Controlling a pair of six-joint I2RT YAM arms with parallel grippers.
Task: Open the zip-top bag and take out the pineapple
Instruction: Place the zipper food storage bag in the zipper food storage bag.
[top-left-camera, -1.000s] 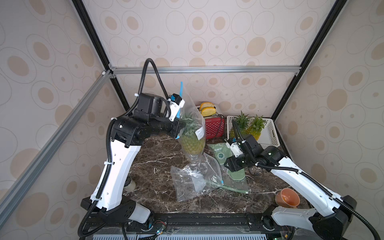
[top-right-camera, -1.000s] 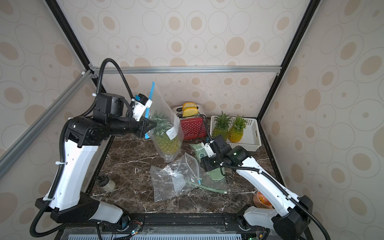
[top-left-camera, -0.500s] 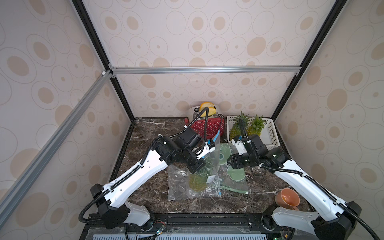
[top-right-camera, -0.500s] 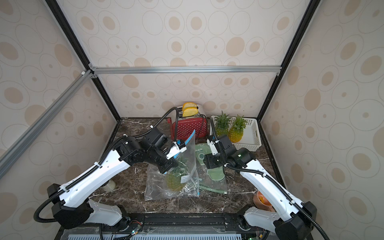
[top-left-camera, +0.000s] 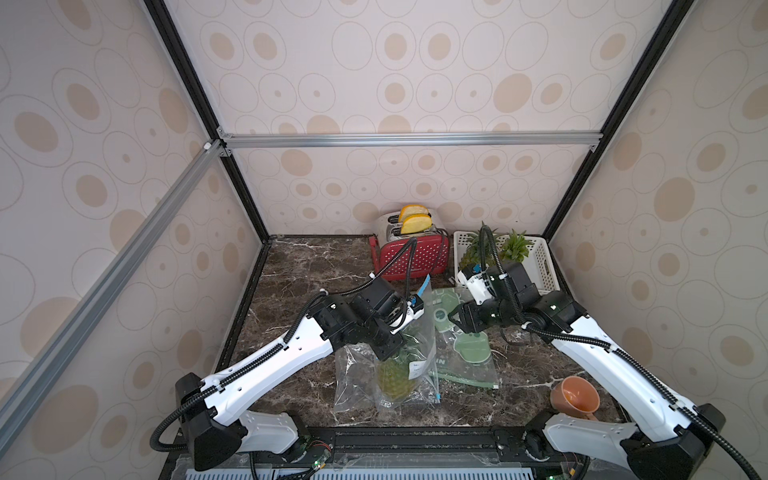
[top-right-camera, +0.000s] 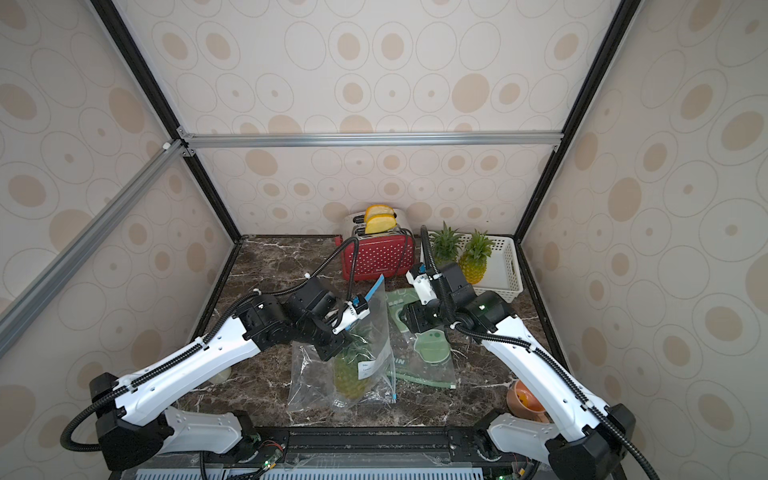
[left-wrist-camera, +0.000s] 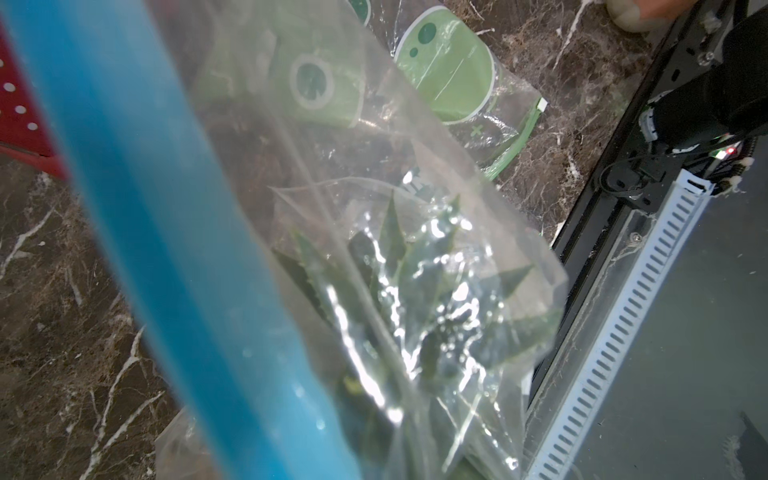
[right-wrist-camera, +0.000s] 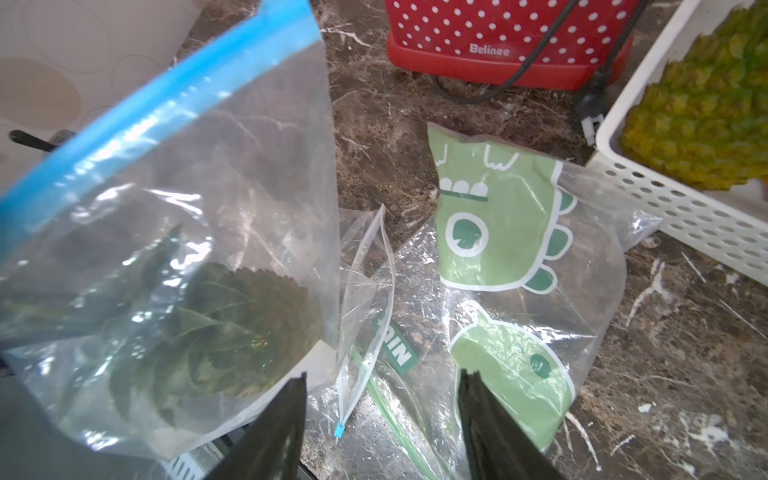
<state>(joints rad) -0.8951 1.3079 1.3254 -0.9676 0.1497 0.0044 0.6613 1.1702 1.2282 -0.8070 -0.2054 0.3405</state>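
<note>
A clear zip-top bag (top-left-camera: 419, 353) with a blue top strip (top-left-camera: 424, 286) stands upright on the marble table. The pineapple (top-left-camera: 392, 376) is inside it, leaves upward, its base near the front edge. My left gripper (top-left-camera: 409, 309) is shut on the bag's top by the blue strip (top-right-camera: 376, 289), above the pineapple (top-right-camera: 353, 374). In the left wrist view the strip (left-wrist-camera: 166, 249) and leaves (left-wrist-camera: 415, 282) fill the frame and the fingers are hidden. My right gripper (top-left-camera: 458, 319) hovers open to the bag's right. Nothing sits between its fingers (right-wrist-camera: 286, 415) beside the bag (right-wrist-camera: 208, 199).
A green dinosaur-print bag (top-left-camera: 471, 347) lies under the right gripper. An empty clear bag (top-left-camera: 353, 374) lies by the held one. At the back stand a red toaster (top-left-camera: 411, 257) and a white basket (top-left-camera: 540, 270) holding two pineapples. An orange cup (top-left-camera: 575, 395) sits front right.
My left arm has come down from high above the table with the bag, so the pineapple now rests on the marble. The right gripper moved only slightly and stayed open.
</note>
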